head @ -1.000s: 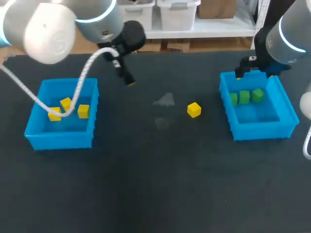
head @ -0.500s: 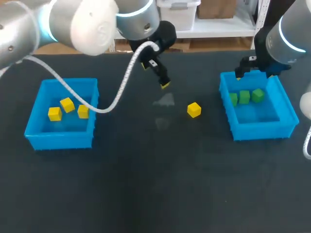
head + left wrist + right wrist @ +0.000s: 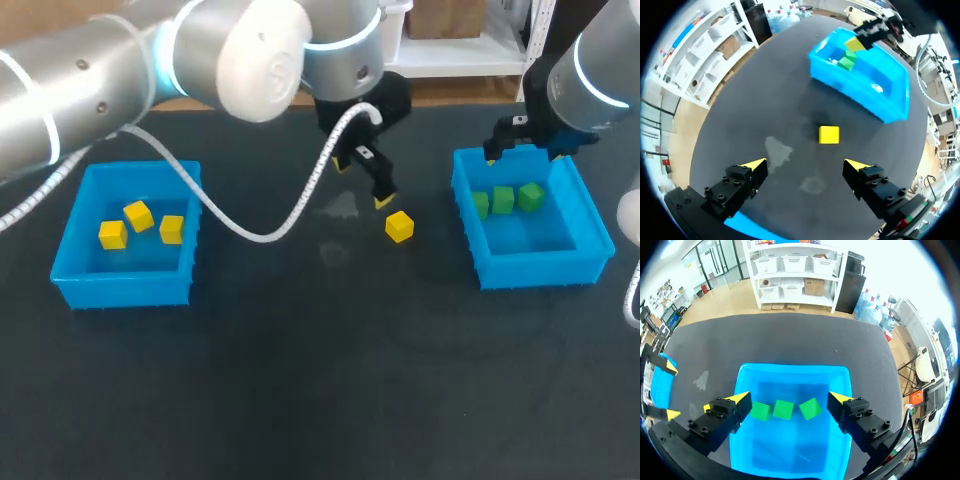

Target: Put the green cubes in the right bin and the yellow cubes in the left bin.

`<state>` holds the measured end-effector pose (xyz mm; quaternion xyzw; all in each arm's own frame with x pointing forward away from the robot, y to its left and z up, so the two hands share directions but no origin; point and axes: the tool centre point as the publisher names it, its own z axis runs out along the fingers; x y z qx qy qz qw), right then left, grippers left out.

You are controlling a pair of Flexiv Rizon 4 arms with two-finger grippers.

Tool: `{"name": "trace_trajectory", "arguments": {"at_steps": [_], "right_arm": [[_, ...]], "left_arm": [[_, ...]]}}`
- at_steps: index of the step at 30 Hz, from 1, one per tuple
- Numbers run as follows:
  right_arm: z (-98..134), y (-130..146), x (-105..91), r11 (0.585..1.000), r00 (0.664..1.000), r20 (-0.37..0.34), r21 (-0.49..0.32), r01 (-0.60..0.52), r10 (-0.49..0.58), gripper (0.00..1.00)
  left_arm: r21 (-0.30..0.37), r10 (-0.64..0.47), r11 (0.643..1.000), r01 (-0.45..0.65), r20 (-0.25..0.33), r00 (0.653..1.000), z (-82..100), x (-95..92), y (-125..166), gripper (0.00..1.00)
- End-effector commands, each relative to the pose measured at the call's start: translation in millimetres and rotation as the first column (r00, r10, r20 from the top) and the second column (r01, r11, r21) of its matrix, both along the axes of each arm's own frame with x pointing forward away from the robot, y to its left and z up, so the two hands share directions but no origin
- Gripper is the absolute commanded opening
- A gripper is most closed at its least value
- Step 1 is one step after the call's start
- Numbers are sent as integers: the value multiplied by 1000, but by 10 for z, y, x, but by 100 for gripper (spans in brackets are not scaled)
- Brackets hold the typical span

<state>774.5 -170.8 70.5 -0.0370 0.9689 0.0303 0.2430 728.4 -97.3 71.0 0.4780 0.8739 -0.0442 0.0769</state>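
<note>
One yellow cube (image 3: 399,226) (image 3: 829,134) lies loose on the dark table between the bins. My left gripper (image 3: 380,198) (image 3: 805,169) hangs open just above and behind it, the cube ahead of its fingers. The left bin (image 3: 70,270) holds three yellow cubes (image 3: 140,224). The right bin (image 3: 590,230) (image 3: 840,375) (image 3: 890,95) holds three green cubes (image 3: 504,199) (image 3: 784,409). My right gripper (image 3: 515,150) (image 3: 790,401) stays open over the right bin's far edge, the green cubes below its fingers.
Pale smudges (image 3: 340,208) (image 3: 779,150) mark the tabletop near the loose cube. My left arm and its white cable (image 3: 290,215) stretch across the table's back from the left bin's side.
My left arm has swung right from above the left bin, bringing its open gripper to the loose yellow cube. The right arm has kept still.
</note>
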Motion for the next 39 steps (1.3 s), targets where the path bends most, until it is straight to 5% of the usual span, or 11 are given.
{"name": "trace_trajectory", "arguments": {"at_steps": [1, 39], "right_arm": [[-1, 0, -11, 1000, 1000, 4, -1, 2, -2, 100], [-1, 0, -11, 1000, 1000, 4, -1, 2, -2, 100]], "left_arm": [[23, -18, 1000, 19, -20, 1000, -37, -24, -114, 100], [144, -52, 988, 60, -61, 997, -747, -15, -565, 100]]}}
